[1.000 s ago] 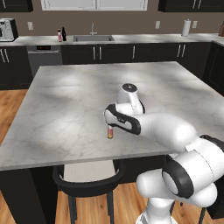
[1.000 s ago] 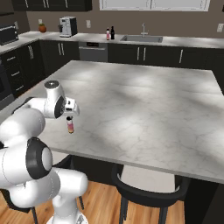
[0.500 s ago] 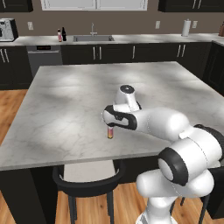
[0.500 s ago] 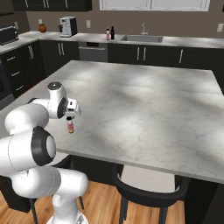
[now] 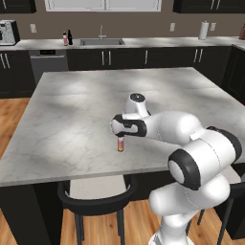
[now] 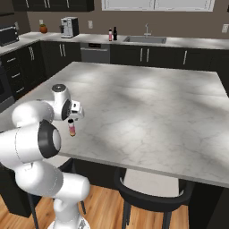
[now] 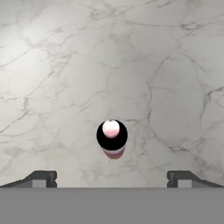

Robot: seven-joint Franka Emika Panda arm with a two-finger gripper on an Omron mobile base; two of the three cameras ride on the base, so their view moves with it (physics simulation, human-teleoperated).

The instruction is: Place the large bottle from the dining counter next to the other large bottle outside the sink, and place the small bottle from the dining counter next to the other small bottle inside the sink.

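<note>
Dining counter [image 5: 72, 110]: the landmark for everything below. The marble island runs from you toward the wall worktop with the sink [image 5: 102, 42].

Arm: bent over the counter's near edge, hand pointing straight down.

Large bottles: beyond the counter's far side, just left of the sink, a pink bottle [image 5: 65, 38] and a black bottle [image 5: 70, 37] stand close together on the worktop. At this range you cannot tell more. I judge the large-bottle half of the task looks settled.

Small bottle [image 5: 120, 143]: upright on the counter close to the near edge, roughly midway along it. Orange-pink body, dark cap. In the hand view its cap [image 7: 112, 134] sits centred, seen from directly above.

Gripper [image 7: 112, 179]: hovering right over the small bottle, not touching it. Jaws spread as wide as they go, one fingertip [image 7: 40, 178] each side, the bottle well clear of both.

Step in hand, as I read it: lining up to pick the small bottle.

Next move calls for:
- Drop straight down, keeping the cap centred between the tips.
- Stop with the pads level with the body, below the cap.
- Close gently; it is slim and light-looking, and a skewed squeeze could tip it toward the edge.
- Then lift clear and carry it across the counter to the sink.
</note>
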